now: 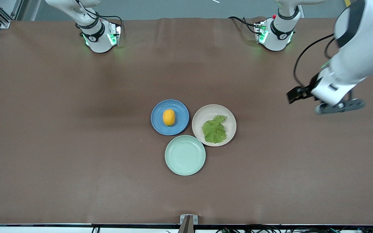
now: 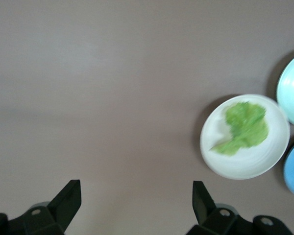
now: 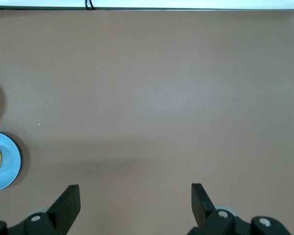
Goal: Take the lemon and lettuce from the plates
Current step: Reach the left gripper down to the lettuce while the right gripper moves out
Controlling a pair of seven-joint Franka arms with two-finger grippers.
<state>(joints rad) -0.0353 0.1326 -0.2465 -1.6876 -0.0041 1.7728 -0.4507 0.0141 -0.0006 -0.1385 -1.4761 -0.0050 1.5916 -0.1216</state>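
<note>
Front view: my left gripper (image 1: 303,97), wide open near the left arm's table edge, heading for the lettuce (image 1: 214,129); right gripper (image 3: 135,200) waits, also open

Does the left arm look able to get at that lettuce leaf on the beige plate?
Probably yes. The left gripper hangs open over bare table toward the left arm's end, and the lettuce lies uncovered on the beige plate.
</note>
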